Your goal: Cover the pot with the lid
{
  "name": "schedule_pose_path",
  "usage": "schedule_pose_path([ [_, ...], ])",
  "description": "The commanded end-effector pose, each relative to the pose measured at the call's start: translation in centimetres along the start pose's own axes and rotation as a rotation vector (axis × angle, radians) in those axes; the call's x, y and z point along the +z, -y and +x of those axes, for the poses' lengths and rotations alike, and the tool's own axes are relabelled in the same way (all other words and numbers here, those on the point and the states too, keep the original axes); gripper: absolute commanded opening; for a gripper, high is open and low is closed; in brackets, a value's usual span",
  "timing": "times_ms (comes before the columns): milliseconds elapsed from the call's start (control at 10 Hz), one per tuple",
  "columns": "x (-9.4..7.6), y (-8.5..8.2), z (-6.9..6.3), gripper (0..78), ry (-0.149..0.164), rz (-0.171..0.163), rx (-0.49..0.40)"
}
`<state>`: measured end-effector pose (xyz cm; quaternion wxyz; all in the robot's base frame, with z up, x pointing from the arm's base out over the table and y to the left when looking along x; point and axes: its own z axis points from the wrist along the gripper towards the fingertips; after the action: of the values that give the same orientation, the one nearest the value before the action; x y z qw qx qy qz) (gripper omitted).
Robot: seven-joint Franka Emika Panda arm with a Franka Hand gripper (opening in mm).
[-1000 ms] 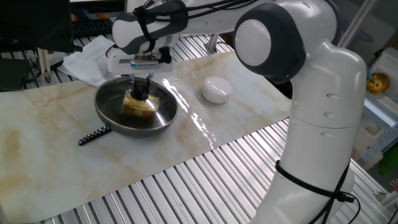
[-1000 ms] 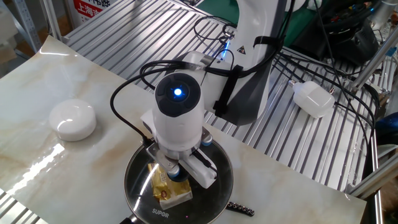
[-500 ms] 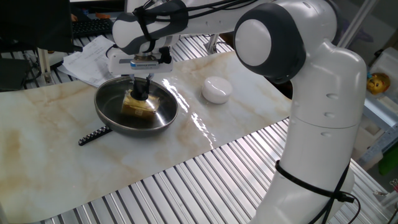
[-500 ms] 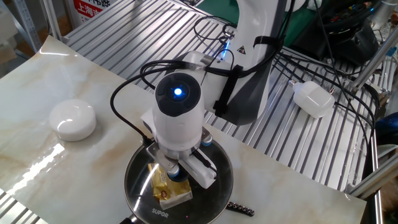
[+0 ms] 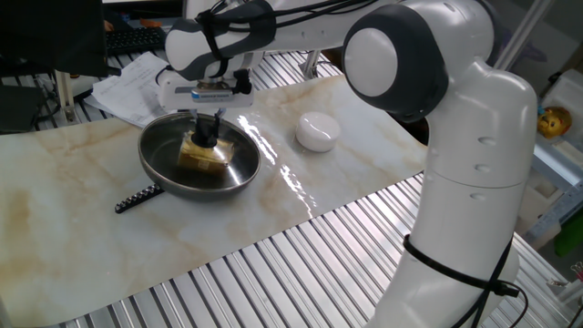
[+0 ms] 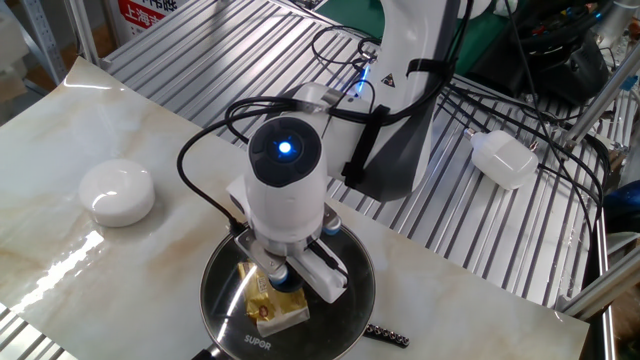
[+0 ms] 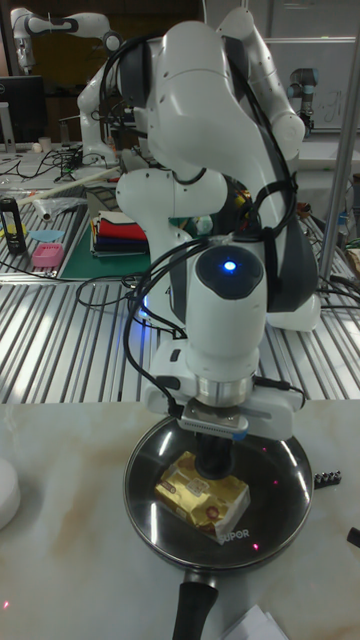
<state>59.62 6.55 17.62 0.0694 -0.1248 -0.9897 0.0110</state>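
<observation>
The pan [image 5: 199,155] sits on the marble-patterned table [image 5: 82,228], with its long black handle [image 7: 196,604] pointing toward the tall fixed camera. The glass lid [image 7: 275,500] rests on the pan, its metal rim matching the pan's edge; the word SUPOR is legible on the glass in two views. A yellow packaged block [image 7: 203,487] lies inside the pan, seen through the lid.

The gripper [image 5: 208,135] is directly over the pan's centre, pointing straight down, its fingers [image 7: 213,459] pressed in on the lid's black knob [image 6: 283,277] (the knob is mostly hidden by them). A blue light [image 6: 286,149] glows on the arm's wrist.

A white rounded puck [image 5: 317,131] stands on the table, well apart from the pan, to its left in the tall fixed view. A short black studded strip [image 5: 138,198] lies on the table just beside the pan's rim
</observation>
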Motion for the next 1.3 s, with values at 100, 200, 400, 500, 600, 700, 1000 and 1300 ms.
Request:
schedule_pose_path([
  [100,-0.4,-0.1,-0.2,77.4,0.007,-0.01,0.001],
  [200,-0.4,-0.1,-0.2,77.4,0.007,-0.01,0.001],
  [400,-0.4,-0.1,-0.2,77.4,0.007,-0.01,0.001],
  [500,-0.4,-0.1,-0.2,77.4,0.007,-0.01,0.001],
  [600,-0.4,-0.1,-0.2,77.4,0.007,-0.01,0.001],
  [700,-0.4,-0.1,-0.2,77.4,0.007,-0.01,0.001],
  [1000,-3.0,0.1,-0.5,77.4,-0.005,-0.054,-0.02],
  [1300,-4.3,0.3,-0.3,77.4,-0.012,-0.081,-0.028],
])
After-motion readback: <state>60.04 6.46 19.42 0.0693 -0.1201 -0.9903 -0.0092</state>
